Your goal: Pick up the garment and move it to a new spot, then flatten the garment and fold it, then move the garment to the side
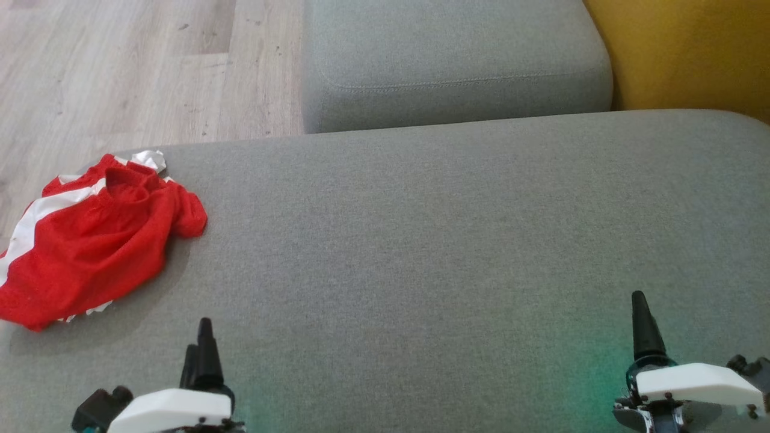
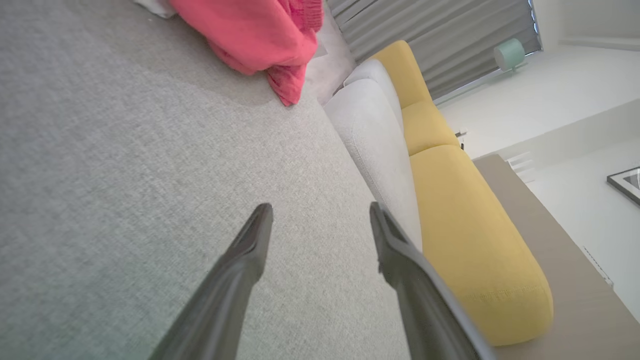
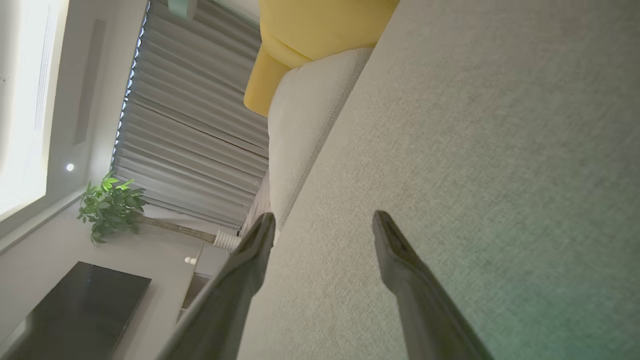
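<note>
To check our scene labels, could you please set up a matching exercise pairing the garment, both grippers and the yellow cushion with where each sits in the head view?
1. red and white garment
2. left gripper
3. right gripper
4. yellow cushion

A. lower right, open
B. top right corner
C. crumpled at the left edge of the grey seat
D. lower left, open

Pairs: 1-C, 2-D, 3-A, 4-B

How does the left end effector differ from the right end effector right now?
The left end effector sits near the red and white garment; the right end effector sits far across the grey sofa seat from it. In the head view the left end effector shows both fingers, the right end effector one. Both are open and empty.
</note>
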### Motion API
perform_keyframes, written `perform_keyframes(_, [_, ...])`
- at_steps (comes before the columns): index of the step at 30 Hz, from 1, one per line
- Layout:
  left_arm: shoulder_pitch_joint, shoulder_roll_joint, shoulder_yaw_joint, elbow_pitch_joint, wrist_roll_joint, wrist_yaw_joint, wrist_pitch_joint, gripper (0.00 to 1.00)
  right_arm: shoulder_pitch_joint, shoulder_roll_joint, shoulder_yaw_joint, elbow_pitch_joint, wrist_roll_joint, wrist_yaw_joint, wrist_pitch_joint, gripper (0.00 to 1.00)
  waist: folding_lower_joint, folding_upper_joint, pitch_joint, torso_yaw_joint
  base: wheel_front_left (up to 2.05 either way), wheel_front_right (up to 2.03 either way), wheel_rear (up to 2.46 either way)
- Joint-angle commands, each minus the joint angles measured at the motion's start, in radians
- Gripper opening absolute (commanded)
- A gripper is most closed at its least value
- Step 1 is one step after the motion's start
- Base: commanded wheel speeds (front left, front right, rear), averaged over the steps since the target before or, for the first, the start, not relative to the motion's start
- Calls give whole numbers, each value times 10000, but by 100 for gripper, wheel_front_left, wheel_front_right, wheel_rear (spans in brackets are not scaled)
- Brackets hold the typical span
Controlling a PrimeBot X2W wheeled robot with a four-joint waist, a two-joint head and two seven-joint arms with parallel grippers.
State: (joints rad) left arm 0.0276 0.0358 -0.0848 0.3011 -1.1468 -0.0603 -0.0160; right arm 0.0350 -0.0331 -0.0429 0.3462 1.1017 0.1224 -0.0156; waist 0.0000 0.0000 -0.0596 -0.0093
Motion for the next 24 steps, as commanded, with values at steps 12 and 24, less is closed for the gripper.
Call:
perform_keyframes(12, [-442,88,-494,-535,1905,356,-464,100,-196,-100,475,-604,-2004,39,-476,100,0,0,-233,-46,0,0,0])
perform_keyframes(24, [-509,98,-1004,-633,3314,565,-789,100,-169,-112,836,-810,-3426,46,-800,100,0,0,-379,-41,0,0,0])
